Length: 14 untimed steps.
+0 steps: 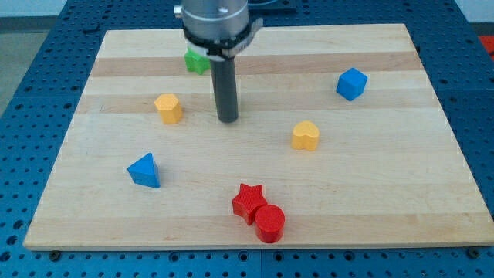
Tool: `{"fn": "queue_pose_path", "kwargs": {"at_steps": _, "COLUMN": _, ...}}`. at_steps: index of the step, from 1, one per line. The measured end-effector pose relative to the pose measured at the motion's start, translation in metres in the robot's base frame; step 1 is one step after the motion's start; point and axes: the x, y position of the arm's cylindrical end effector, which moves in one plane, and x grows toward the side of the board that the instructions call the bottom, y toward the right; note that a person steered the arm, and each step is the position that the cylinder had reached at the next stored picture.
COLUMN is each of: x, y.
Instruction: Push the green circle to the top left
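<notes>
A green block (195, 60) lies near the view's top, left of centre. The arm's housing partly hides it, so I cannot make out its shape. No green circle shows in full anywhere else. My tip (227, 120) rests on the wooden board (401, 170), below and to the right of the green block and apart from it. A yellow block (168, 108) sits to the left of my tip.
A yellow heart (306, 135) lies to the right of my tip. A blue block (351, 83) is at the upper right and a blue triangle (145, 171) at the lower left. A red star (248, 201) touches a red circle (269, 223) near the bottom edge.
</notes>
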Motion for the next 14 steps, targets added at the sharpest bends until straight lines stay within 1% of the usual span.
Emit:
{"fn": "queue_pose_path", "kwargs": {"at_steps": 1, "x": -0.026, "y": 0.004}}
{"fn": "queue_pose_path", "kwargs": {"at_steps": 2, "x": -0.035, "y": 0.027}}
{"fn": "queue_pose_path", "kwargs": {"at_steps": 3, "x": -0.055, "y": 0.036}}
{"fn": "queue_pose_path", "kwargs": {"at_steps": 4, "x": -0.055, "y": -0.005}}
{"fn": "queue_pose_path", "kwargs": {"at_steps": 6, "x": -0.061, "y": -0.127}}
{"fn": "queue_pose_path", "kwargs": {"at_steps": 7, "x": -0.046, "y": -0.155}}
{"fn": "queue_pose_path", "kwargs": {"at_steps": 8, "x": -0.048, "y": -0.176}}
{"fn": "queue_pose_path", "kwargs": {"at_steps": 10, "x": -0.056, "y": -0.150}}
{"fn": "queue_pose_path", "kwargs": {"at_steps": 11, "x": -0.074, "y": -0.150}}
{"fn": "queue_pose_path", "kwargs": {"at_steps": 12, "x": -0.126, "y": -0.150}}
{"fn": "queue_pose_path", "kwargs": {"at_steps": 13, "x": -0.166, "y": -0.150}}
{"fn": "queue_pose_path", "kwargs": {"at_steps": 14, "x": -0.151, "y": -0.149}}
